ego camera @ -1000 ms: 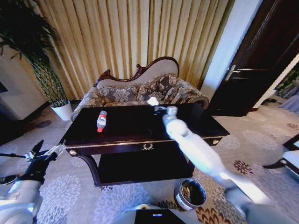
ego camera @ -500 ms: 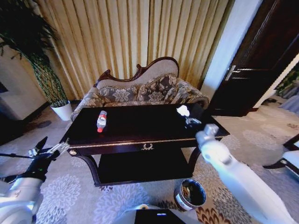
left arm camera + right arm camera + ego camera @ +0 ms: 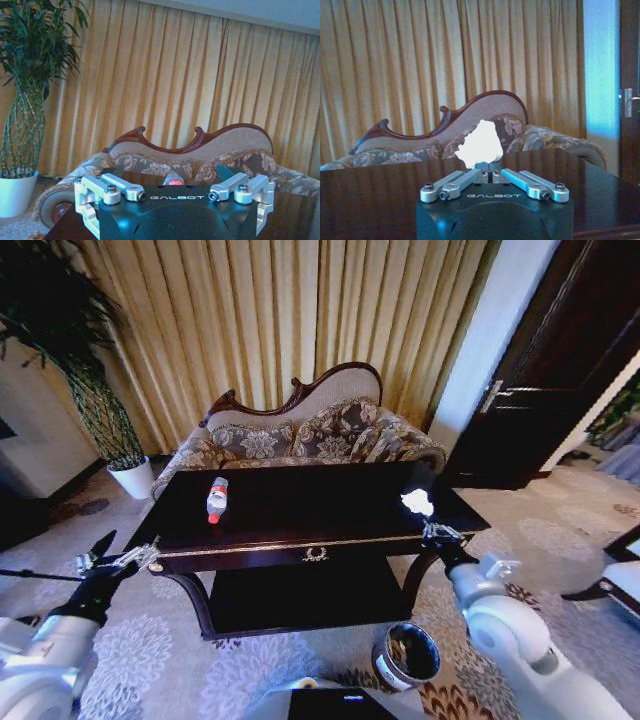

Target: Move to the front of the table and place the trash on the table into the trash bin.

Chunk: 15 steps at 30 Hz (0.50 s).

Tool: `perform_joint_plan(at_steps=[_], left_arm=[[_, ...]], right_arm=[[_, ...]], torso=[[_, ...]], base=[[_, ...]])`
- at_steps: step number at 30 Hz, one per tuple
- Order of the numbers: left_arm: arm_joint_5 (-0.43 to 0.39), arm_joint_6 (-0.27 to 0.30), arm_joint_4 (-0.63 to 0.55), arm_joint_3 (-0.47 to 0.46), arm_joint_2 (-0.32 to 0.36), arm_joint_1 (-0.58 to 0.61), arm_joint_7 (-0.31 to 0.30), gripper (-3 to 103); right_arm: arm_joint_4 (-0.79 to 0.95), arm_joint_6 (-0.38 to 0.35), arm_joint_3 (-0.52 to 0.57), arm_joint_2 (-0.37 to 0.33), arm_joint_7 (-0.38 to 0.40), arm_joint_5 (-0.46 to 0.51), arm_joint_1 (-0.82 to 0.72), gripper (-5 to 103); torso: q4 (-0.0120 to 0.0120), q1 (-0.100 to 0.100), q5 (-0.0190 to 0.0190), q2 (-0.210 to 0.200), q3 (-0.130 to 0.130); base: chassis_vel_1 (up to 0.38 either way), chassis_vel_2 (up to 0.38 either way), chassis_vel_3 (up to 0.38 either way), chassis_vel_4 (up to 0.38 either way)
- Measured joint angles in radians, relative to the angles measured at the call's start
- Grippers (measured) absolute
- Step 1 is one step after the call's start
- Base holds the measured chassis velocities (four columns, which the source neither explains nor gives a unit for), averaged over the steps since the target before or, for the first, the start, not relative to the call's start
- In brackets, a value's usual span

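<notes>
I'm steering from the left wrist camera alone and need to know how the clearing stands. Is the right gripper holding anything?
Observer: Yes. The right gripper is shut on a crumpled white paper, held up near the right front edge of the table.
Operator: Where is the bin from there?
Observer: The trash bin stands on the carpet in front of the table, below that gripper and closer to the robot.
Operator: Is any trash lying on the tabletop?
Observer: A clear bottle with a red cap lies on the left half of the tabletop.
</notes>
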Motion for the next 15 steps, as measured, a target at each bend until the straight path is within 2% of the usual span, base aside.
perform_joint_plan(at_steps=[6,15], left_arm=[[0.003,0.012,0.0,-0.035,0.019,0.003,-0.014,100],[0.007,0.012,0.0,-0.031,0.025,-0.004,-0.018,100]], right_arm=[[0.025,0.001,-0.029,0.011,0.002,-0.032,0.004,0],[-0.001,0.015,-0.077,0.017,0.006,-0.081,0.021,0]], torso=[[-0.0001,0.0,0.0002,0.0,0.0],[-0.0004,0.0,0.0001,0.0,0.0]], base=[[0.107,-0.105,-0.117,0.125],[0.248,-0.256,-0.235,0.248]])
